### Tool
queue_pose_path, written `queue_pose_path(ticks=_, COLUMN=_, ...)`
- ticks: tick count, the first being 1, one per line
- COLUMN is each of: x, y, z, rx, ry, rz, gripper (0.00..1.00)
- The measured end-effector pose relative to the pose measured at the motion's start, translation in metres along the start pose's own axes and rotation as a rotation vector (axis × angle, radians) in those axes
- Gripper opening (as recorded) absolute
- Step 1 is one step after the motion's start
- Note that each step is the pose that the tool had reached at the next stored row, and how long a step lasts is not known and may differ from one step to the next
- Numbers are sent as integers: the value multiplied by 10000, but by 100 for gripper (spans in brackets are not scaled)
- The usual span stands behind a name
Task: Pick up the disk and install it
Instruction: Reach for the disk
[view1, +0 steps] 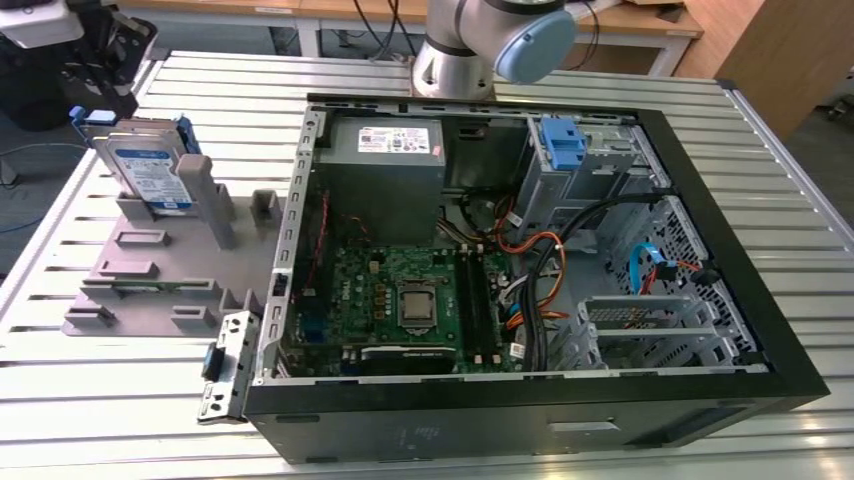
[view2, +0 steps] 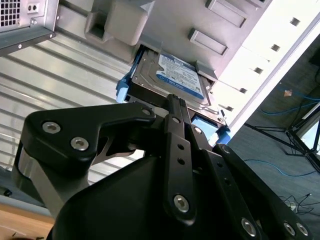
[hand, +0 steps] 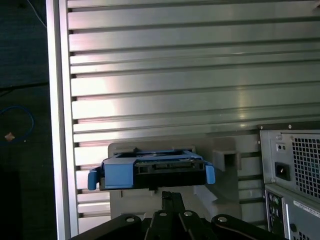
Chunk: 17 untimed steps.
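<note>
One disk (view1: 144, 172) stood upright in one grey holder (view1: 147, 265) near the bench (view1: 240, 80) edge, the gripper (view2: 173, 100) closed, empty, beside it.

No text, number or sign is legible at this moment. Labels are present as follows:

- A blue-and-white label (view2: 180, 75) is fixed to the flat face of the disk (view1: 150, 170), which stands outside the computer case (view1: 534, 400), beside its side wall at the exterior view's left. Its print cannot be made out.
- A white sticker (view1: 390, 139) is fixed to the power-supply box (view1: 380, 185) in the far corner inside the case. Its lines of print are too small to tell.
- A white strip label (hand: 306, 205) sits on the rear panel of the case. It is unreadable.
</note>
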<state>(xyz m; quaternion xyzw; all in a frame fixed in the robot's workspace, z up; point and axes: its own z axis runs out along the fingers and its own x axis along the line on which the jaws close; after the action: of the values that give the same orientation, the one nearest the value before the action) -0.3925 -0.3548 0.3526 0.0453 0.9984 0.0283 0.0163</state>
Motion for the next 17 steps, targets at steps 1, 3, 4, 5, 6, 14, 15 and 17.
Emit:
queue_pose_path(ticks=1, x=7, y=0, z=4, rx=0, ry=0, rz=2, gripper=11)
queue_pose_path(ticks=3, x=20, y=0, z=15, rx=1, ry=1, rz=2, gripper=11)
queue_pose_path(ticks=4, x=24, y=0, z=19, rx=1, ry=2, rz=1, gripper=11)
queue_pose_path(ticks=5, x=24, y=0, z=19, rx=2, ry=2, rz=1, gripper=11)
queue_pose_path(ticks=6, x=24, y=0, z=19, rx=2, ry=3, rz=0, gripper=11)
queue_pose_path(ticks=14, x=22, y=0, z=25, rx=-174, ry=225, rz=21, gripper=11)
queue_pose_path(ticks=15, x=22, y=0, z=25, rx=-174, ry=225, rz=20, gripper=11)
queue_pose_path(ticks=17, x=22, y=0, z=26, rx=-175, ry=225, rz=20, gripper=11)
